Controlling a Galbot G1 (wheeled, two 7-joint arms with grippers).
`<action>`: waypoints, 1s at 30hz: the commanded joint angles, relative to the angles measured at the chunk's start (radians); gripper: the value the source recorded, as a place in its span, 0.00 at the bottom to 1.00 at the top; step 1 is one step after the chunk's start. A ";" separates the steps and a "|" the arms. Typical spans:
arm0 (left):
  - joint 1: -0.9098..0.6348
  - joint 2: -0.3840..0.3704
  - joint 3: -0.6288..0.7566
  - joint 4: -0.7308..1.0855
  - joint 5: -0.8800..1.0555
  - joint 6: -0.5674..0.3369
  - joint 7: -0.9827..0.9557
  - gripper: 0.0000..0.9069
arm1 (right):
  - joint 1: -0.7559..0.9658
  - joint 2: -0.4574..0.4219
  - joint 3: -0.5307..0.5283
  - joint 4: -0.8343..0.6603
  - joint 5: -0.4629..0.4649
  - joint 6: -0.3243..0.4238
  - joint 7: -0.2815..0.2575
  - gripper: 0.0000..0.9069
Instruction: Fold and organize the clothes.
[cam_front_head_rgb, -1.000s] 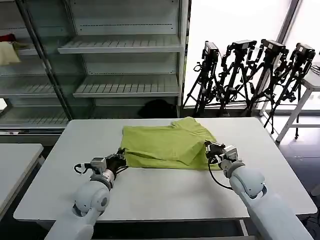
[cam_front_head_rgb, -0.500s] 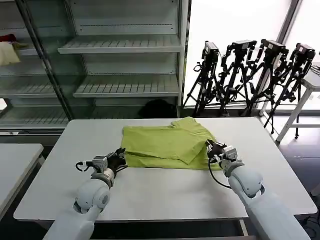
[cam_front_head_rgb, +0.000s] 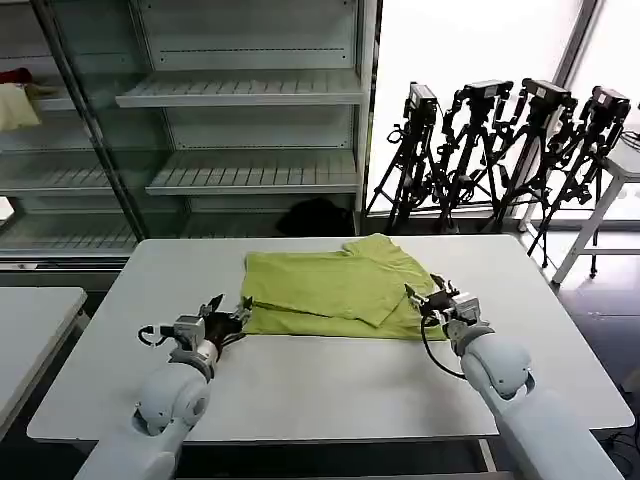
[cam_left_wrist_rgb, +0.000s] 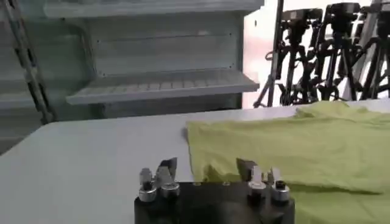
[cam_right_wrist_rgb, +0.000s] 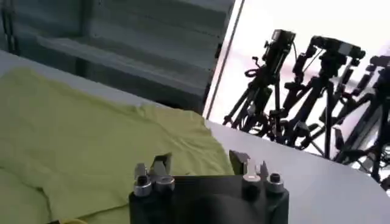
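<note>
A lime green T-shirt (cam_front_head_rgb: 335, 292) lies partly folded on the white desk (cam_front_head_rgb: 330, 385), toward the far half of it and a little right of centre. Its plain side faces up, and one folded flap lies across the right part with a sleeve pointing toward the far right corner.

The left claw (cam_front_head_rgb: 226, 320) sits low over the desk at the shirt's near left corner. Its fingers are spread apart with nothing between them; in the left wrist view the two fingertips (cam_left_wrist_rgb: 167, 167) stand on either side of the shirt's near edge, the cloth (cam_left_wrist_rgb: 292, 149) lying just ahead of them.

The right claw (cam_front_head_rgb: 424, 300) rests at the shirt's near right edge, just beside the folded flap. Its fingers are also parted and hold nothing; in the right wrist view the green cloth (cam_right_wrist_rgb: 91, 146) spreads out ahead of and under the open claw (cam_right_wrist_rgb: 201, 163).

Behind the desk stand a metal shelf rack (cam_front_head_rgb: 240, 95) and a row of black tripods (cam_front_head_rgb: 500, 150) by the window.
</note>
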 joint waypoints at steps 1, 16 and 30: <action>0.154 0.046 -0.044 -0.095 -0.052 0.011 0.055 1.00 | -0.245 -0.063 0.099 0.170 0.189 -0.022 0.080 1.00; 0.099 0.023 -0.029 0.012 -0.062 0.012 0.070 1.00 | -0.272 -0.034 0.124 0.133 0.238 -0.022 0.110 1.00; 0.054 -0.006 -0.023 0.066 -0.079 0.010 0.079 0.96 | -0.237 -0.012 0.106 0.104 0.211 -0.021 0.099 1.00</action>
